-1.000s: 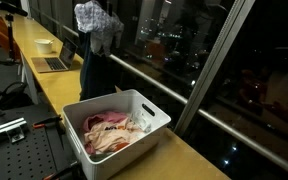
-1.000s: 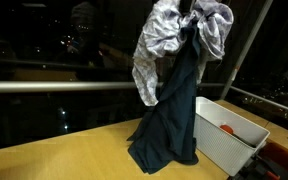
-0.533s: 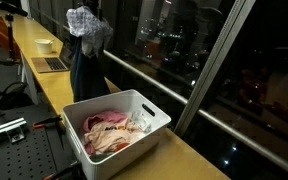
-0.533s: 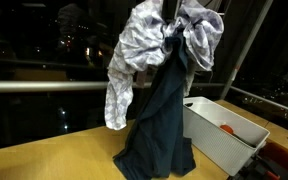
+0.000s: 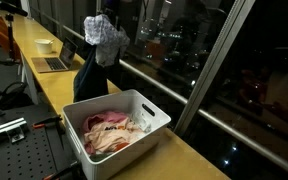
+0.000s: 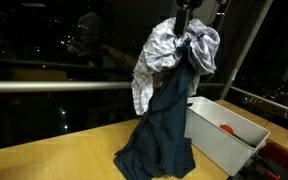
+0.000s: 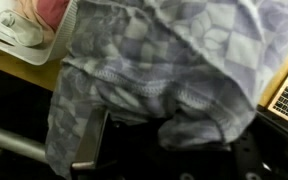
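Above the wooden counter by night windows, our gripper clenches a checked grey cloth and a dark garment just beside the white bin, so we should keep lowering steadily, since its hem pools there.

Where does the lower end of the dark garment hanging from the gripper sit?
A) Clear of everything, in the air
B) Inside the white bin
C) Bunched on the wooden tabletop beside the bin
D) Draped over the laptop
C: in an exterior view the dark garment hangs down and its lower end bunches on the wooden tabletop, next to the white bin rather than in it.
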Action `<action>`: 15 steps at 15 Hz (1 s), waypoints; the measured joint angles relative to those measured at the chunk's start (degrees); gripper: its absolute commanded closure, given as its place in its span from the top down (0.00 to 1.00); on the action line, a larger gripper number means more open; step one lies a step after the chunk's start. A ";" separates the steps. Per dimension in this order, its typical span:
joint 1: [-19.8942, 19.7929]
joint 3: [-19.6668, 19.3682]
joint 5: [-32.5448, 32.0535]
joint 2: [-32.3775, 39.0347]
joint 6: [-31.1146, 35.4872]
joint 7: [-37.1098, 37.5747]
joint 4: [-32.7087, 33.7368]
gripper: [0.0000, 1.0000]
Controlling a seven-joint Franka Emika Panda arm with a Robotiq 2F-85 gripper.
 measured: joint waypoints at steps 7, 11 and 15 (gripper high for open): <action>-4.71 0.12 2.91 0.73 0.18 -1.19 -5.15 0.00; -5.05 0.40 4.82 -0.32 1.28 -1.18 -10.38 0.00; -5.14 0.51 5.94 -4.14 7.00 -1.18 -20.17 0.00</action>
